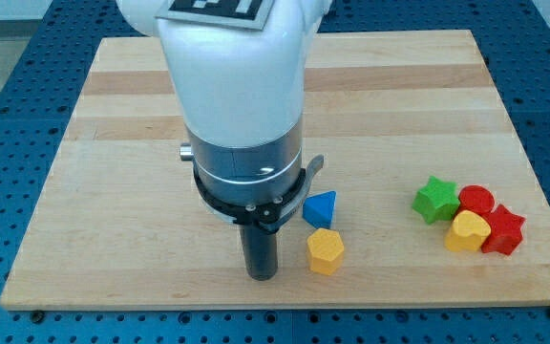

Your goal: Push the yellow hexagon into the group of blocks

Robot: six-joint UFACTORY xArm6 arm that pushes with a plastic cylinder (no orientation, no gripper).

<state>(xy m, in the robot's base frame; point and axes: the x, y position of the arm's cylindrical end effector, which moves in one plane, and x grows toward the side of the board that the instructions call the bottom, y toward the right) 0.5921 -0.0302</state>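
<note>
The yellow hexagon (326,250) lies near the board's bottom edge, just right of centre. My tip (261,275) stands on the board a short way to its left, apart from it. A blue triangular block (320,207) sits just above the hexagon. The group of blocks is at the view's right: a green star (435,199), a red round block (476,200), a yellow heart (467,231) and a red star (504,231). The arm's body hides the board behind it, where a blue cube and a green block stood earlier.
The wooden board (113,143) lies on a blue perforated table (8,105). The arm's white and grey body (242,124) covers the board's middle.
</note>
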